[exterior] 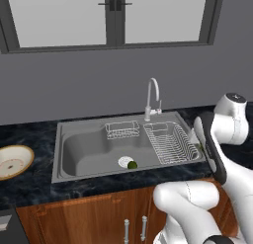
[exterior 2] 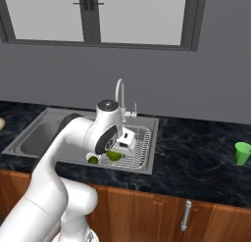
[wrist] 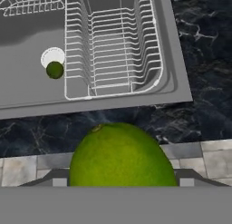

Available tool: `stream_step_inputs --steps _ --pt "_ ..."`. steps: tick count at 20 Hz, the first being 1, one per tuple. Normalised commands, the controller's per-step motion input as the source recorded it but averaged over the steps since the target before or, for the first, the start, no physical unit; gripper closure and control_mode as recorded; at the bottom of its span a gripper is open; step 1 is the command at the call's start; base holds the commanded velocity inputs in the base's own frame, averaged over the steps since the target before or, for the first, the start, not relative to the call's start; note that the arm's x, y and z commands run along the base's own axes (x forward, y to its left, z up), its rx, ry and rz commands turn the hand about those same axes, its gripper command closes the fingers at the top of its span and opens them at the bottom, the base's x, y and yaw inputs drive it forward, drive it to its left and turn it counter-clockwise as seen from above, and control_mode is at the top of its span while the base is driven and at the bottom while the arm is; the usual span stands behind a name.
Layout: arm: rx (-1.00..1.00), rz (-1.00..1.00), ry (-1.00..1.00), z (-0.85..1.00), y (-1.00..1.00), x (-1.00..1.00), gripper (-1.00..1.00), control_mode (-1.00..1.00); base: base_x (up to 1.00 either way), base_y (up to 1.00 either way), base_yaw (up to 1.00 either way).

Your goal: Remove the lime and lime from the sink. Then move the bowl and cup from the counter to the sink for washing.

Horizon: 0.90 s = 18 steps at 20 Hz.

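Hand view: brighter lime (wrist: 121, 156) sits between gripper (wrist: 120, 182) fingertips, cropped below.

Matt grey steel sink (exterior: 79, 144), marbled stone counter (exterior 2: 196, 153), wooden cabinets (exterior: 99, 213)

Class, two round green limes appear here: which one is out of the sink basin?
The brighter yellow-green lime, held in the end effector above the counter edge. The darker green lime lies beside the white drain.
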Motion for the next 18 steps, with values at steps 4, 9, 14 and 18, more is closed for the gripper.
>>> stream_step_inputs --steps 4,9,14,18 --pt "0.00 0.00 0.00 0.00 -0.53 0.06 1.00 -1.00 0.00 0.00 0.00" --pt "0.00 0.00 0.00 -0.03 -0.52 0.12 1.00 -1.00 0.00 0.00 0.00" --pt "0.00 0.00 0.00 -0.08 -0.48 0.17 1.00 -1.00 0.00 0.00 0.00" --pt "0.00 0.00 0.01 -0.11 -0.46 0.22 1.00 -1.00 0.00 0.00 0.00"
